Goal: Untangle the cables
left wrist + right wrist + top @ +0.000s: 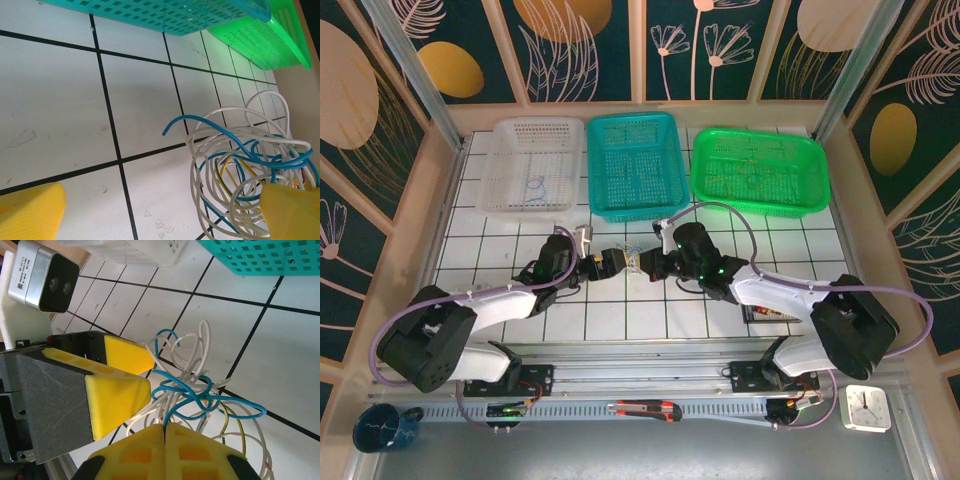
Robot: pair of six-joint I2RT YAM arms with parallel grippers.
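The white-tiled bench with its black grid (620, 320) carries three plastic mesh containers along its far side: a clear white basket (532, 165), a teal basket (638, 165) and a bright green basket (758, 170). In front of the teal basket the two arms meet nose to nose.

The left gripper (610, 262) has its yellow-padded jaws wide apart, short of the cables (240, 170), a small tangle of thin blue, white and yellow insulated wires. Whether the tangle rests on the bench or hangs just above it I cannot tell. The right gripper (164, 450) has its jaws pressed together. A blue strand runs into the seam, so it looks clamped on the edge of the tangle, though the pinch itself is hidden.

The wires should be very light and springy: the loops keep their curve rather than lying limp. The thin, smooth insulation may slip out of foam pads. Pulling on the whole knot would likely tighten it. A better hold, I judge, is a single strand near a loose tip, such as the free blue end (165, 133) sticking out clear of the loops.
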